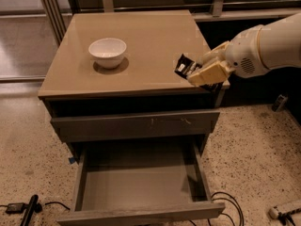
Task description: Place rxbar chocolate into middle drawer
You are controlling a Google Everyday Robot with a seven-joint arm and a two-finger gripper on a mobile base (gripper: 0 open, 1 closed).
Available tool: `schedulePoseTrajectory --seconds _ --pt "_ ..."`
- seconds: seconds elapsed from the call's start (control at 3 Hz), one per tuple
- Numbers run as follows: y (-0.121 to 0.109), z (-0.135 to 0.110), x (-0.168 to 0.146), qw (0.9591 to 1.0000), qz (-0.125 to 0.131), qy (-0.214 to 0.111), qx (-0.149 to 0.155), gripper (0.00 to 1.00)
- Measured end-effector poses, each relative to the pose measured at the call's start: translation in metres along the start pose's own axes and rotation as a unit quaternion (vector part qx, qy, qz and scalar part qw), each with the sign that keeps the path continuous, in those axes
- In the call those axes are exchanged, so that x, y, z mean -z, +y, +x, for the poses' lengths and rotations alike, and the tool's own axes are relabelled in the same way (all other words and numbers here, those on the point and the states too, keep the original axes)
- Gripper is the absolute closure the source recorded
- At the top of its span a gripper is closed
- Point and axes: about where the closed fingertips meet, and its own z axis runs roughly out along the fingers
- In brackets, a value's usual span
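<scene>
My gripper [200, 72] hangs over the front right corner of the cabinet top [141, 36], shut on the rxbar chocolate [184, 66], a small flat black-wrapped bar that sticks out to the left of the tan fingers [209, 73]. The bar is held tilted above the surface. The middle drawer [136, 180] stands pulled out below, a wide shallow grey box with a bare floor, lower and to the left of the gripper.
A white bowl [107, 52] sits on the cabinet top at the left. A shut drawer front with pale scratches [136, 125] is above the open drawer. Cables [225, 204] and a black tool [29, 209] lie on the speckled floor.
</scene>
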Motion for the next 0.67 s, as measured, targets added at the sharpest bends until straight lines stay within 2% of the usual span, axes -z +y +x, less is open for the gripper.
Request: schedulePoseTrajectory --seconds 0.33,0.67 --pt "0.037 0.035 -0.021 0.9991 -0.033 0.006 -0.027 1.0" --pt "0.054 0.077 -0.054 0.9962 -0.058 0.026 -0.06 1.0"
